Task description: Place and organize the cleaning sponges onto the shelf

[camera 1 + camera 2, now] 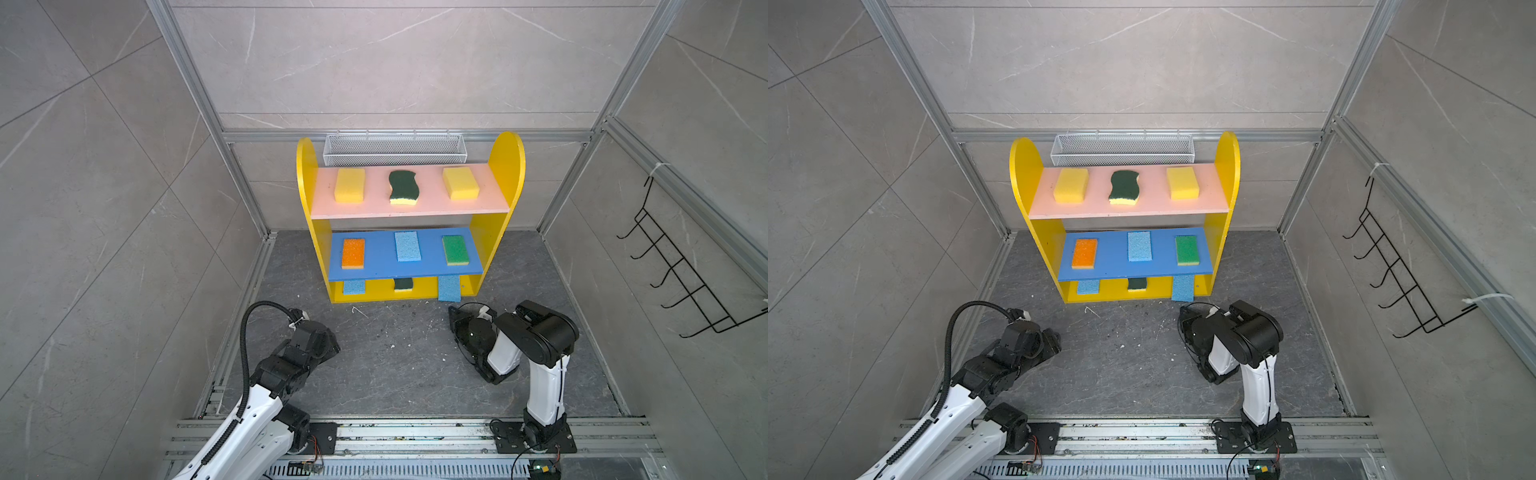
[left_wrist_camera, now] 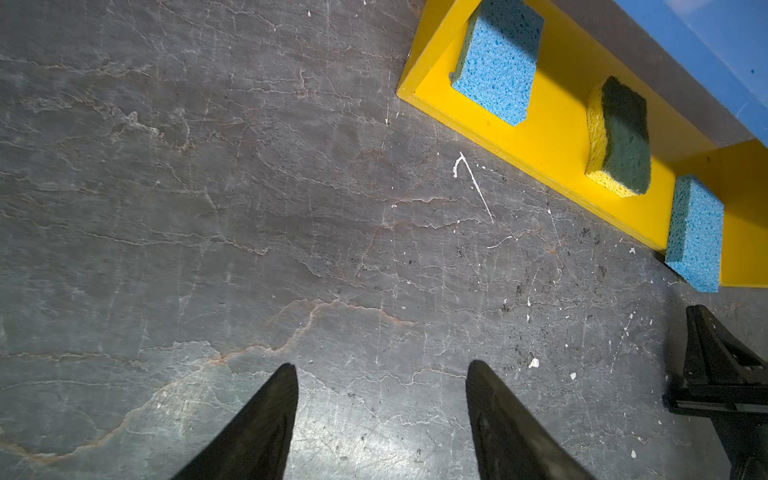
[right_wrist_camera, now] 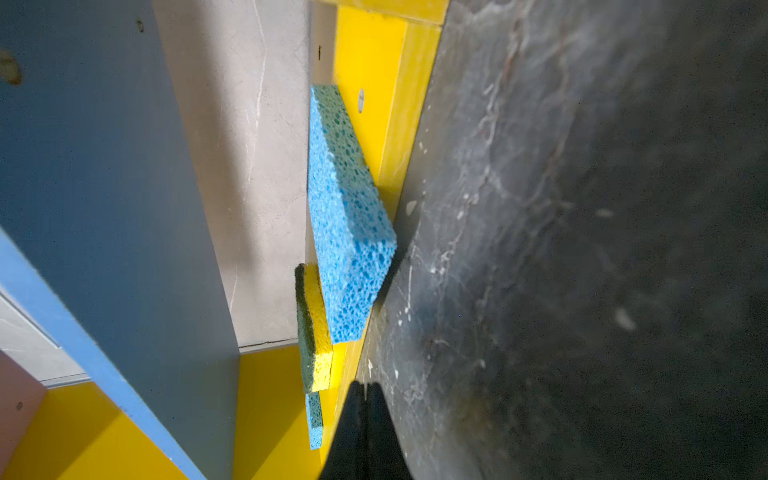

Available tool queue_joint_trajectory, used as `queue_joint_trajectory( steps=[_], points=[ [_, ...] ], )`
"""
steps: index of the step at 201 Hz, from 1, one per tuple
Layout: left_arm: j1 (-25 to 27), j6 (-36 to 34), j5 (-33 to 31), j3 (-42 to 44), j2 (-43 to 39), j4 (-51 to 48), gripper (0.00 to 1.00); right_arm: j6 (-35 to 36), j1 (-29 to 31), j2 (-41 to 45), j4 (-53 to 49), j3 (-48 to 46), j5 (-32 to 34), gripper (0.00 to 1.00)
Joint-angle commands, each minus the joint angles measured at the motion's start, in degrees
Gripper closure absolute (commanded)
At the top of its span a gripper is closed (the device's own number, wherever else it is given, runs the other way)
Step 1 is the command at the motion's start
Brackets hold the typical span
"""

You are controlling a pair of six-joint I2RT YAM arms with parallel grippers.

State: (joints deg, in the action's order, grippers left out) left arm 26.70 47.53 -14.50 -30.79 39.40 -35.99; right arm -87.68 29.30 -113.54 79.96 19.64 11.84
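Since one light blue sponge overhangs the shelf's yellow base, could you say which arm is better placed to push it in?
Right, probably: the shut right gripper sits just before the overhanging light blue sponge; the open left gripper is off toward the shelf's other end.

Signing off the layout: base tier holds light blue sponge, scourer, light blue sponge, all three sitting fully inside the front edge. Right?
Wrong on one point. The base tier holds the left light blue sponge, the scourer and the right light blue sponge, but only the first two sit inside the front edge. The right one juts out past it, plain in the left wrist view.
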Motion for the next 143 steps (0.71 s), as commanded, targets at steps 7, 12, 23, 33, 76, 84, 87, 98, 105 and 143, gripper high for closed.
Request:
queue_joint_trajectory(
  steps=[7, 12, 23, 33, 76, 84, 87, 98, 105, 143],
  points=[
    [0.11, 0.20, -0.73, 0.47, 0.55, 2.33, 0.32, 2.85, -0.21, 2.96, -17.08, 1.56, 1.17, 1.00],
    [0.11, 0.19, -0.79, 0.60, 0.68, 2.47, 0.32, 2.89, -0.16, 3.37, -18.06, 1.92, 1.17, 1.00],
    [0.11, 0.15, -0.80, 0.65, 1.00, 2.82, 0.33, 3.03, -0.20, 3.52, -18.30, 2.40, 1.17, 1.00],
    [0.11, 0.20, -0.92, 0.80, 1.35, 3.05, 0.33, 2.56, -0.21, 3.08, -17.87, 2.59, 1.26, 1.00],
    [0.11, 0.61, -0.64, 1.44, 2.09, 4.39, 0.33, -0.38, -0.22, -1.79, -11.39, 1.99, 1.35, 1.00],
    [0.11, 0.87, -0.42, 1.76, 2.18, 4.82, 0.32, -0.69, -0.12, -2.69, -10.23, 1.88, 1.27, 1.00],
    [0.11, 0.90, -0.37, 1.89, 2.22, 5.02, 0.32, -0.72, -0.12, -2.93, -10.11, 1.88, 1.26, 1.00],
    [0.11, 1.30, -0.23, 2.41, 2.26, 5.53, 0.33, -1.23, 0.06, -3.40, -10.23, 1.89, 1.34, 1.00],
    [0.11, 1.55, -0.10, 2.70, 2.19, 5.74, 0.33, -1.51, 0.21, -3.45, -10.41, 1.76, 1.59, 1.00],
    [0.11, 2.37, -0.17, 3.89, 1.71, 6.60, 0.33, -1.99, 0.49, -3.98, -10.69, 1.52, 2.31, 1.00]
  ],
)
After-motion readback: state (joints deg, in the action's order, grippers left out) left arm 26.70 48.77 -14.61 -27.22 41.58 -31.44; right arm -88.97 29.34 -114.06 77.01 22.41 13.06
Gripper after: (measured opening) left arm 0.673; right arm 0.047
